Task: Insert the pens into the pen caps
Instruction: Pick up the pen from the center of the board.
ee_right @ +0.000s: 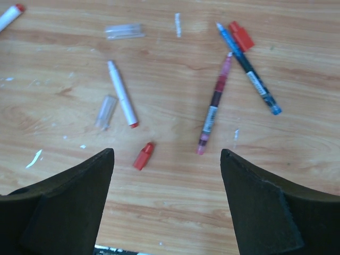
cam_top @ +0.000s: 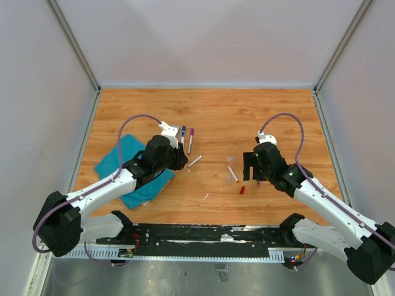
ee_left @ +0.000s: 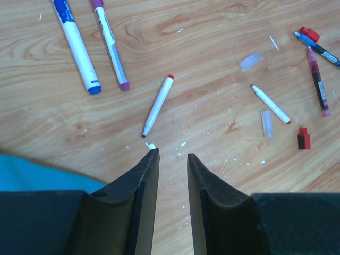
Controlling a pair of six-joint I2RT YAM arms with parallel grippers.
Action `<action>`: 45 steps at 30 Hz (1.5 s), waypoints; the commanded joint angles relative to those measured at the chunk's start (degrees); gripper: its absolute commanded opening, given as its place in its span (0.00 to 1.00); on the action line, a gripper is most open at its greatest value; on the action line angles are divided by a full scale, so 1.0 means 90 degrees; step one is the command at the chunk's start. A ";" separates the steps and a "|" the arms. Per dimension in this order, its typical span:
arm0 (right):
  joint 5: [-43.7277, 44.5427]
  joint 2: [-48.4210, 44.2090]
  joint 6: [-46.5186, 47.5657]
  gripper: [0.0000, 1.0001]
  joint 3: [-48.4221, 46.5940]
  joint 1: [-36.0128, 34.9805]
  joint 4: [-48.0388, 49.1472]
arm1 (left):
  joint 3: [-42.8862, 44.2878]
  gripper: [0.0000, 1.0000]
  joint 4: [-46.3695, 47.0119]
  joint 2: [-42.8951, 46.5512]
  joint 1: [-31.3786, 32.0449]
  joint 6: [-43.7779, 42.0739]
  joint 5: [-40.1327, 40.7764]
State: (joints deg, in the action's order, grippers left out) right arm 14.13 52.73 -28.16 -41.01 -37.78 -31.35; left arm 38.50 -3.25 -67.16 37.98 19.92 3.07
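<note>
Left gripper (ee_left: 172, 156) sits low over the wooden table (ee_left: 223, 21), its fingers (ee_left: 149, 180) drawn close together with only a narrow slit of tabletop between them and nothing gripped. Just ahead of those tips lies a white pen with a red end (ee_left: 158, 106), uncapped, its dark nib pointing back toward the gripper but not touching it. Further out on the left, a blue marker (ee_left: 77, 45) and a purple marker (ee_left: 110, 45) lie side by side, close but apart. The teal cloth (ee_left: 42, 172) peeks in at the near left. Over to the right gripper (ee_right: 167, 159): fingers (ee_right: 87, 186) spread wide and holding nothing. In its wrist view a red cap (ee_right: 143, 155) lies loose on the wood in the gap between them. Beyond that is a short white pen with a red tip (ee_right: 122, 94), with a clear cap (ee_right: 105, 111) just beside it on its left. A second clear cap (ee_right: 124, 31) lies farther off. To the right, a pink pen (ee_right: 214, 106) and a thin blue pen (ee_right: 248, 69) lie at an angle with their far ends nearly meeting. A second red cap (ee_right: 240, 35) sits right against the blue pen's far end. From overhead, both arms reach in toward mid-table, grippers well apart, with the loose pens and caps scattered between them.
</note>
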 commanded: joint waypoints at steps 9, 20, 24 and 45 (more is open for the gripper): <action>-0.0406 0.0979 0.0219 0.75 0.0209 0.1539 0.0692 | -0.0320 0.32 0.0229 0.0890 0.0009 0.0122 -0.0039; -0.0118 0.1557 0.0559 0.60 0.0211 0.1654 0.0622 | -0.0513 0.32 0.0131 0.1397 0.0009 0.0139 0.0276; -0.0267 0.1951 0.0605 0.53 0.0155 0.1778 0.0687 | -0.0495 0.32 0.0091 0.1378 0.0009 0.0123 0.0255; -0.0689 0.3347 0.0730 0.32 -0.0153 0.2041 0.1125 | -0.0506 0.31 -0.0007 0.1475 0.0009 0.0172 0.0298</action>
State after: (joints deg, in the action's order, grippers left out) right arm 8.97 81.62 -22.22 -41.54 -21.50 -22.13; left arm 34.26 -3.33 -55.05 37.98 21.30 5.32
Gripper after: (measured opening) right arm 0.337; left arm 0.316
